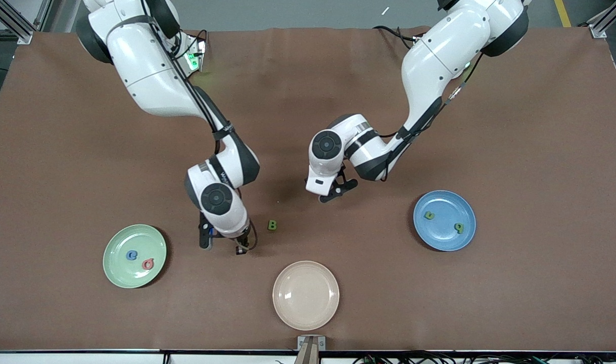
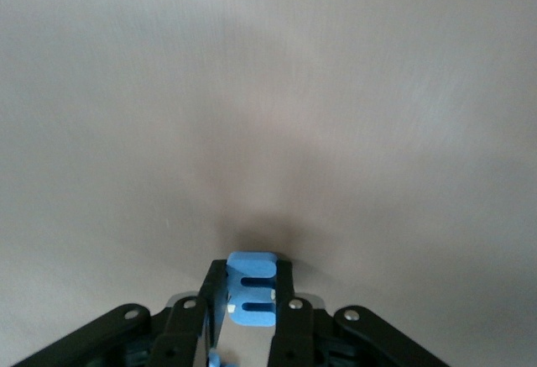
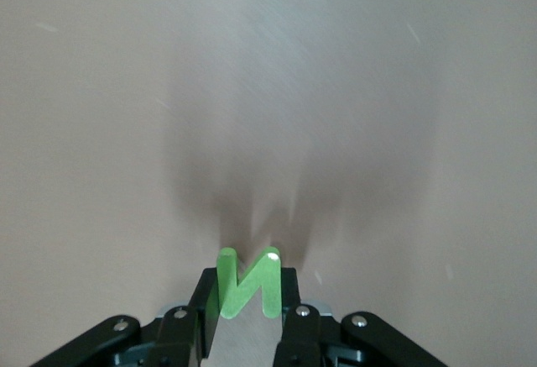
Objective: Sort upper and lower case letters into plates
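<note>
Fingers [image 2: 288,317] of the left gripper [image 2: 250,304] pinch a small chunky blue plastic letter E [image 2: 252,287] low over the brown surface [image 1: 489,126], while the right gripper [image 3: 247,300] pinches a chunky green plastic letter N [image 3: 249,287], each presumably gripped for sorting. In the front view both held letters are hidden under the wrists. One green plastic letter B [image 1: 272,225] remains loose on the surface, between the pale green glossy plate [image 1: 118,273] and the blue glossy plate [image 1: 464,240].

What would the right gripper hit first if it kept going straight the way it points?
Most likely the bare table: the right gripper, shut on the green N, points down at it, with nothing else visible ahead.
</note>
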`<state>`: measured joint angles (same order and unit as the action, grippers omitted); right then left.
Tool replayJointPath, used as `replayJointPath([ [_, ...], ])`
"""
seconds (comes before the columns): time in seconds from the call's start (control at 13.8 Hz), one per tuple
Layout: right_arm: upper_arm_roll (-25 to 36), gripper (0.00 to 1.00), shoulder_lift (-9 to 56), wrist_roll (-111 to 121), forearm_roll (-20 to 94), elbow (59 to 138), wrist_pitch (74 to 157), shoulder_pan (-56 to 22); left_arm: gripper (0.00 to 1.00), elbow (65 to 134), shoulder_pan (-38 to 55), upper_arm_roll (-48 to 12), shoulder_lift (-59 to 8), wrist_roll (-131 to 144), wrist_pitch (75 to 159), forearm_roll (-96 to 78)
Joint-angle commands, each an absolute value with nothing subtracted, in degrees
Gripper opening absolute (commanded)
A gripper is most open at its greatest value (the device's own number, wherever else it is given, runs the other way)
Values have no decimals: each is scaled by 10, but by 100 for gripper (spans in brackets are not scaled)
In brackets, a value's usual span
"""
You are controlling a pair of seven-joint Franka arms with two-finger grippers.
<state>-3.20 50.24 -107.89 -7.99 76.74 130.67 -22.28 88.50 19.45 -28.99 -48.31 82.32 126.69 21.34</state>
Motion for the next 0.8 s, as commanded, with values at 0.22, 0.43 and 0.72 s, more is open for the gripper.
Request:
replayJointPath([
  [0.22,-45,4,468,-761,-81,759,1246,-161,1,862,103,-290,-408,748,1222,236],
  [0.43,-47,3,456,-628,-75,735,1175,-133,1,864,42,-290,-392,640,1193,240],
  [0.72,-46,3,430,-400,-73,727,1113,-79,1,879,-62,-291,-394,490,1187,240],
])
